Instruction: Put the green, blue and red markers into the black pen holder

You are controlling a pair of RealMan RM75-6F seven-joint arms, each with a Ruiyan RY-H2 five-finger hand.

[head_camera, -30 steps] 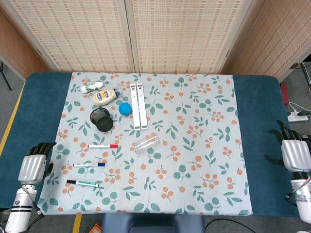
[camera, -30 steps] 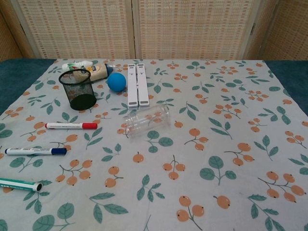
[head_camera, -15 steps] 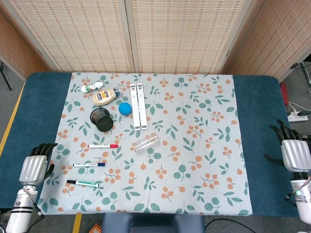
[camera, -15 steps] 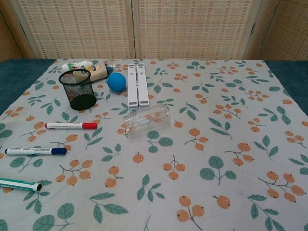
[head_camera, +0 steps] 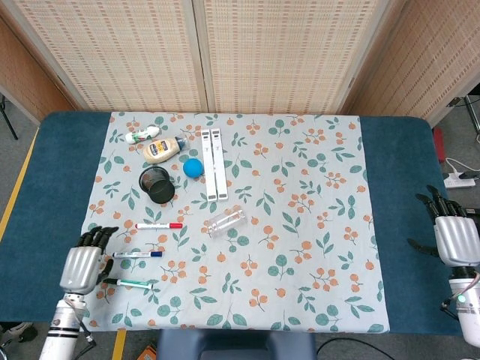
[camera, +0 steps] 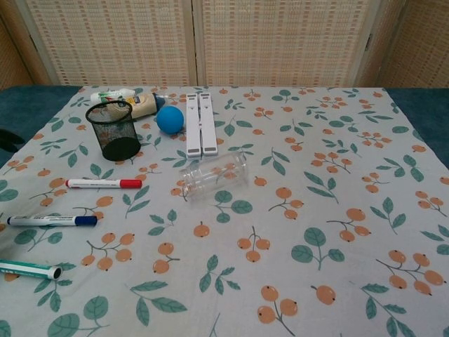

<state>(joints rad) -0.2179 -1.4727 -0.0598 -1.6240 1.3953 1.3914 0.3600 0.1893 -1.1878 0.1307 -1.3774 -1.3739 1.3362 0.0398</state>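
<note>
Left hand (head_camera: 81,267) is open and empty by the bench's near-left corner, beside the green marker (head_camera: 129,283). I'd pinch it mid-barrel, then carry it to the black pen holder (head_camera: 157,184). Right hand (head_camera: 455,238) is idle, open.

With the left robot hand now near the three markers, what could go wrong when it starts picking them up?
1. The left robot hand hovers open beside the green-capped marker and the blue-capped marker, which lie close together; reaching for one may knock the other.
2. The black mesh pen holder looks light and stands upright; a marker pushed against its rim could tip it.
3. The clear plastic bottle lies on its side near the red-capped marker and may roll if bumped.
</note>
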